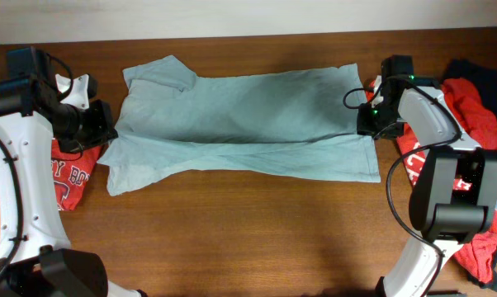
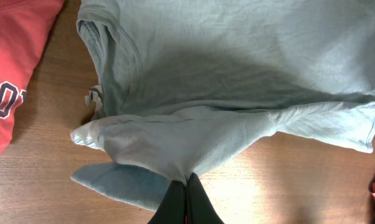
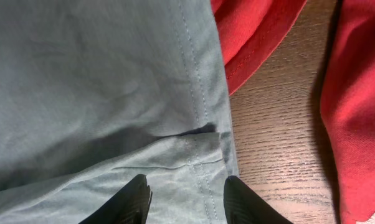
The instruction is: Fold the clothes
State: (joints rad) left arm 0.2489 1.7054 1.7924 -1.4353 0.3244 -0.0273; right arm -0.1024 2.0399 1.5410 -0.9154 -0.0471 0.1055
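A pale grey-blue T-shirt [image 1: 248, 111] lies spread across the table, its near long edge folded over toward the middle. My left gripper [image 1: 100, 125] is at the shirt's left end, shut on a pinch of the cloth [image 2: 175, 146] that draws up into its closed tips [image 2: 186, 185]. At the shirt's right hem is my right gripper [image 1: 366, 120]. Its jaws stand apart over the stitched hem [image 3: 197, 155], one fingertip [image 3: 139, 190] on the cloth, the gripper [image 3: 186, 188] open with nothing held.
A red shirt with white lettering [image 1: 68, 177] lies under the left arm, also seen in the left wrist view [image 2: 10, 62]. A pile of red clothes [image 1: 467, 111] with a dark navy one [image 1: 480, 73] sits at the right, close to the hem [image 3: 256, 34].
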